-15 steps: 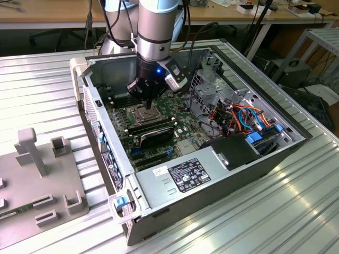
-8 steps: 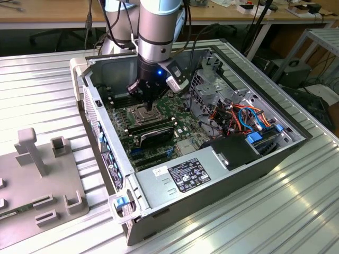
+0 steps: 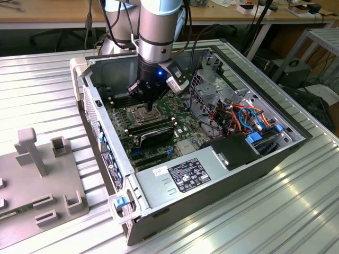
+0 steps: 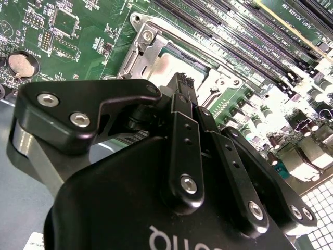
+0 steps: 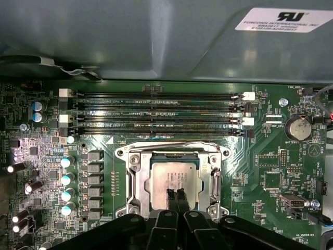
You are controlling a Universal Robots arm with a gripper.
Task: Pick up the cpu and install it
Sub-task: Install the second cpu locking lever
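The cpu [image 5: 177, 174], a small silver-grey square, lies flat inside the open socket frame [image 5: 136, 177] on the green motherboard. My gripper [image 5: 176, 194] hangs directly over it, its two black fingertips pressed together above the chip's near half. Nothing is between them. In the second wrist view the gripper [image 4: 183, 86] points down at the same bright cpu [image 4: 174, 65], hiding part of it. In the exterior view the gripper [image 3: 150, 106] reaches down into the open computer case over the socket [image 3: 139, 112].
Memory slots [image 5: 156, 112] run just beyond the socket, and a coin battery [image 5: 297, 126] sits to one side. A long black card [image 3: 151, 131], the power supply [image 3: 183, 177] and a cable bundle [image 3: 238, 116] crowd the case. A grey fixture [image 3: 37, 180] lies at the exterior view's left.
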